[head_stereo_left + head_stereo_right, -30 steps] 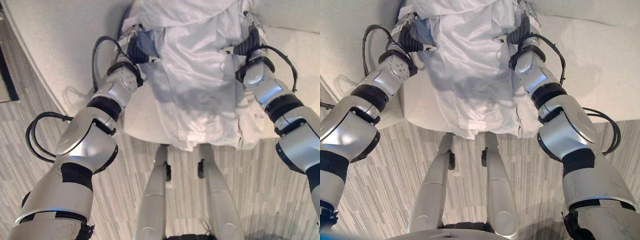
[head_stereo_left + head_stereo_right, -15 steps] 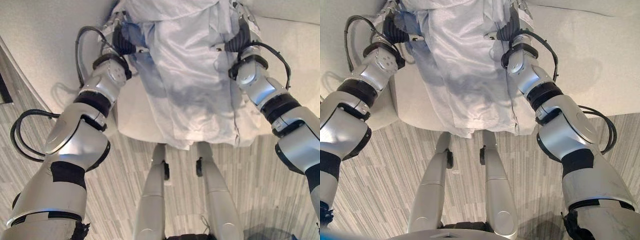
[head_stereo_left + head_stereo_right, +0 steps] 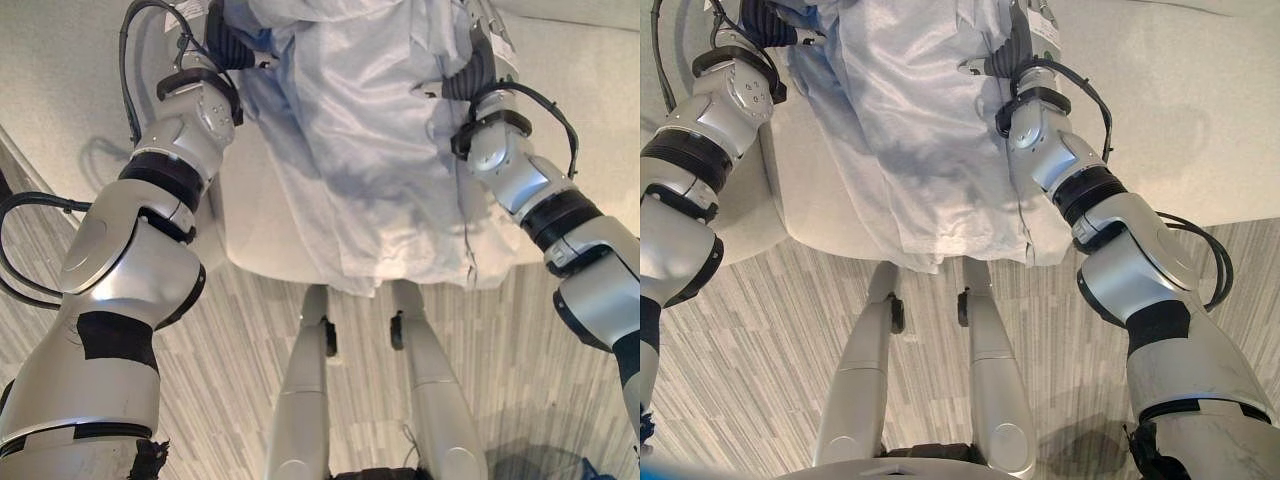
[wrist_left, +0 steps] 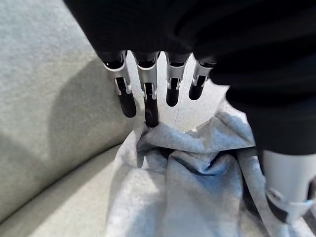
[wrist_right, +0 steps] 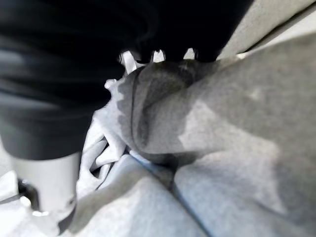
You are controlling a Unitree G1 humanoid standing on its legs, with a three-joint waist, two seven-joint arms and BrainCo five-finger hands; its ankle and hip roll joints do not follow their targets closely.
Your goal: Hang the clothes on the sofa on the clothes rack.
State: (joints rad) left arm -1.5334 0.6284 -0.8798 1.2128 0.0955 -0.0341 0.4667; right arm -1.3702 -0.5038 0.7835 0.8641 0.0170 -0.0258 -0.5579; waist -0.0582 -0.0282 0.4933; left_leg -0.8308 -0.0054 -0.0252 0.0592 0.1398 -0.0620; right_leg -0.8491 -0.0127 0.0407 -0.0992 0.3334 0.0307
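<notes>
A pale grey-white garment [image 3: 370, 150] hangs between the robot's two raised arms over the front of a light grey sofa [image 3: 80, 90], its long axis running from the hands at the top down toward the striped wooden floor [image 3: 520, 370], with the lower hem hanging free just past the sofa's front edge. The left hand [image 4: 148, 94] sits at the garment's upper left edge; in the left wrist view its fingers [image 4: 127, 101] reach out fairly straight and spread side by side, only one dark tip touching the bunched top of the cloth, the thumb standing apart beside the folds. The right hand [image 5: 129, 63] is at the upper right edge, where its fingers disappear under a fold of cloth draped over them, so whether they are curled cannot be told. The cloth is creased and gathered toward the top, falling flatter lower down.
</notes>
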